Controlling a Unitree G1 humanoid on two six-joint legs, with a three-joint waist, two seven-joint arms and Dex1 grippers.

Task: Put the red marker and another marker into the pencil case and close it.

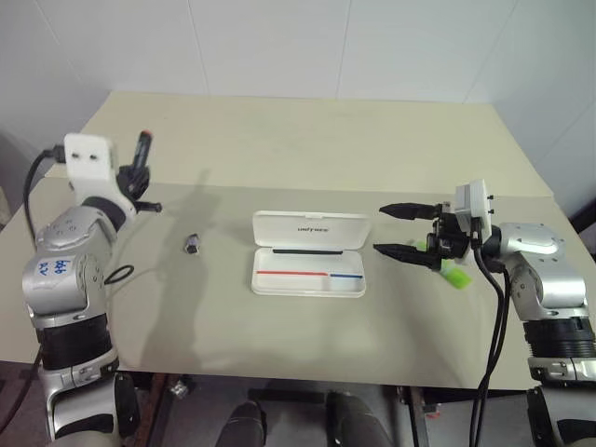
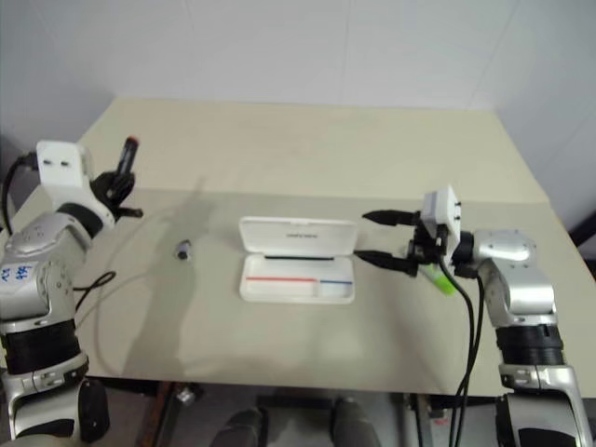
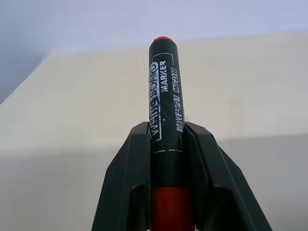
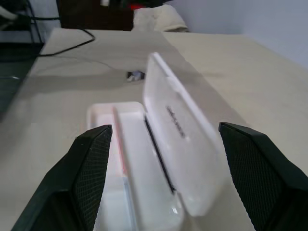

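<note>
Beige counter (image 1: 279, 345) with an open white pencil case (image 1: 309, 267) at its middle, lid tipped back, red and blue stripes showing inside, tray bare.

To the left of the case, well apart and raised off the counter: left end effector (image 3: 166, 139) clamped on the red marker (image 1: 143, 154), black barrel end sticking up past the fingers, red cap low between them. Held upright and clear of the surface, probably so as to carry it across and lay it flat in the tray.

To the right of the case, near its short end: right end effector (image 1: 402, 230) spread wide and holding nothing, fingers aimed toward the case. Likely waiting there to steady the case or to reach for the second pen.

Just beyond that end effector, farther right of the case: lime-green highlighter (image 1: 455, 276) lying on the counter, partly hidden by the wrist.

Left of the case, between it and the raised marker: a small dark stub (image 1: 193, 244) on the counter, too small to identify, perhaps a loose cap. Sits near the straight path to the tray, yet low enough to pass over.

Upright lid along the far edge, so an approach from the front or from above seems easiest.
</note>
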